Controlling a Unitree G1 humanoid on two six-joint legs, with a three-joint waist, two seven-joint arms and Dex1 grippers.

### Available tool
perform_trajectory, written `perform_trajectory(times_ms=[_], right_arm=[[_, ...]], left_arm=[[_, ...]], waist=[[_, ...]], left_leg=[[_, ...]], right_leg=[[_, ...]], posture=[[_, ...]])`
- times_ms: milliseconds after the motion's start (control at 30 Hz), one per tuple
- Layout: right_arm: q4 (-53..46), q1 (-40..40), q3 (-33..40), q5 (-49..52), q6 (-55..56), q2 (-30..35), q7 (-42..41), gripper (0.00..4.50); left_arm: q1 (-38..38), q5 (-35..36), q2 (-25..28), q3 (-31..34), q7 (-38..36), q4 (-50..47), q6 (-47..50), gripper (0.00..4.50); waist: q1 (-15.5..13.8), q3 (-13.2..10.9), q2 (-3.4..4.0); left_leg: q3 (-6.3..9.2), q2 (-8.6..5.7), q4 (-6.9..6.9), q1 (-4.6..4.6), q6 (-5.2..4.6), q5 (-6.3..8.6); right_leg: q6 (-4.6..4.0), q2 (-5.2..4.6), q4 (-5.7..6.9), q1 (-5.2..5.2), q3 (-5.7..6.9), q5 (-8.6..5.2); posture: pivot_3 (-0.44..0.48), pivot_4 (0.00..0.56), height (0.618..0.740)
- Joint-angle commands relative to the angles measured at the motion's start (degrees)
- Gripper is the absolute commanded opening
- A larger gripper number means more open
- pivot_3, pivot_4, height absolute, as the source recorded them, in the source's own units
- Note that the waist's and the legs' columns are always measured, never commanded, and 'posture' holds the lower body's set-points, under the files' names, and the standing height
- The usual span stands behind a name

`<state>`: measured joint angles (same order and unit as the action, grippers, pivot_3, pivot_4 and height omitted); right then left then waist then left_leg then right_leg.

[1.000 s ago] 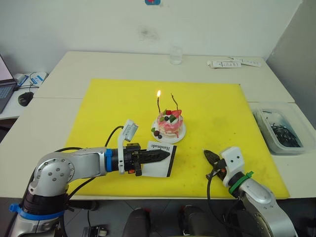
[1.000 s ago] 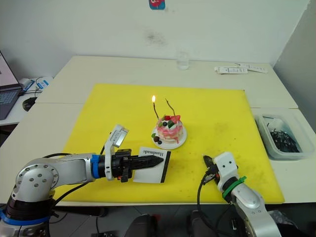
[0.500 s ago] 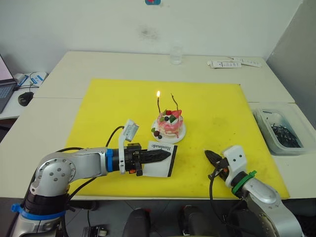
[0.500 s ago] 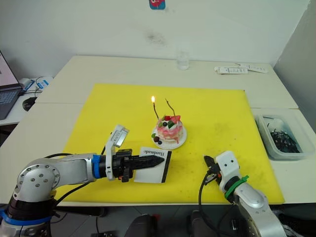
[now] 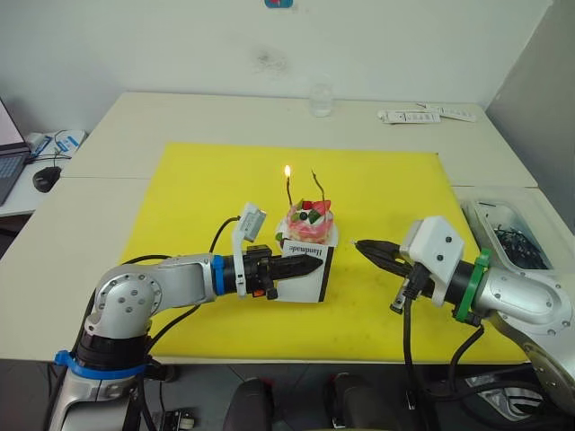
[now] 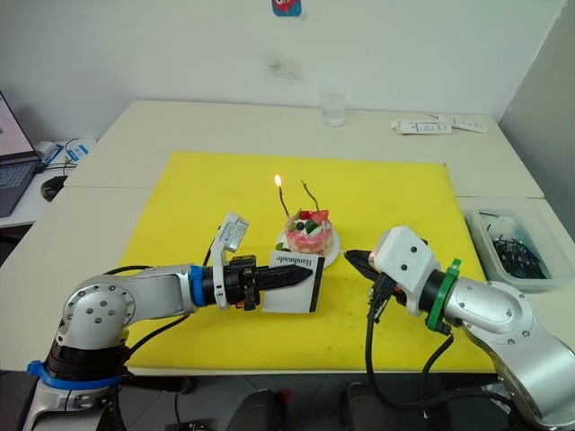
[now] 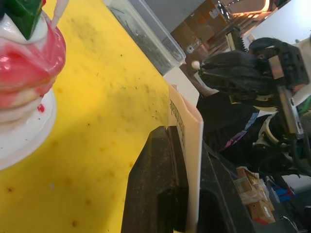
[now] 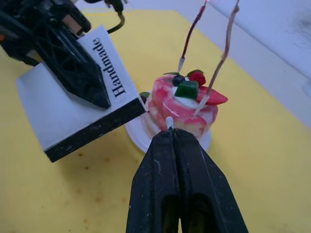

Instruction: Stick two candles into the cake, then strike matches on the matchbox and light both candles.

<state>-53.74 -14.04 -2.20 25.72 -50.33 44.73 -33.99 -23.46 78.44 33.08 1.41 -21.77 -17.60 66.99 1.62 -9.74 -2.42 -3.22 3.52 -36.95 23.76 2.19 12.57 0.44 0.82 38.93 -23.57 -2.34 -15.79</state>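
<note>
The pink cake point(image 5: 310, 226) on its white plate sits mid-mat with two thin candles stuck in it. The left candle point(image 5: 288, 187) burns with a small flame; the right candle point(image 5: 317, 185) is unlit. My left gripper point(image 5: 305, 267) is shut on the white matchbox point(image 5: 310, 278), holding it raised on edge just in front of the cake, its black strip point(image 8: 97, 130) facing my right arm. My right gripper point(image 5: 363, 247) is shut on a match, whose pale tip point(image 8: 169, 120) pokes out of the fingertips, a short way right of the matchbox and pointing at the cake.
The yellow mat point(image 5: 180, 206) covers the near table. A clear bin point(image 5: 508, 235) of dark bits stands at the right edge. A glass point(image 5: 320, 101) and white tubes point(image 5: 422, 115) lie at the back, and a mouse point(image 5: 45, 178) at the far left.
My left gripper has brought the matchbox closer to the cake. My right gripper has risen and swung left, towards the matchbox and cake.
</note>
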Motion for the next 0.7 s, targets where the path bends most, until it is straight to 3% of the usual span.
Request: perform_trajectory(times_ms=[33,233,700], right_arm=[[-0.47,-2.57,-2.62,-0.86,0.64,1.52,-0.98,0.03],[0.92,-5.06,-7.06,-3.57,2.06,1.99,-0.88,0.03],[4.55,-6.24,-9.25,-8.35,6.43,1.7,-2.03,0.03]], left_arm=[[-1.4,-1.29,-1.1,-0.18,-1.42,-0.61,-0.85,0.0],[-1.43,-2.47,-2.17,0.66,-1.74,-1.08,-0.71,0.0],[-0.56,-3.62,-2.83,1.13,-1.89,-2.09,-1.26,0.0]], waist=[[0.0,0.0,0.0],[0.02,0.0,-0.01],[0.01,0.0,-0.01]], left_leg=[[0.0,0.01,-0.01,0.0,0.0,0.0],[0.0,0.02,-0.03,0.0,0.0,0.0],[0.0,0.04,-0.03,0.0,0.0,0.0]], right_leg=[[0.0,0.0,0.0,0.0,0.0,0.0],[0.0,-0.01,0.03,0.0,-0.01,0.0],[0.01,-0.02,0.03,0.0,-0.02,0.0]], posture=[[0.0,0.15,0.74],[0.0,0.15,0.74],[0.0,0.15,0.74]])
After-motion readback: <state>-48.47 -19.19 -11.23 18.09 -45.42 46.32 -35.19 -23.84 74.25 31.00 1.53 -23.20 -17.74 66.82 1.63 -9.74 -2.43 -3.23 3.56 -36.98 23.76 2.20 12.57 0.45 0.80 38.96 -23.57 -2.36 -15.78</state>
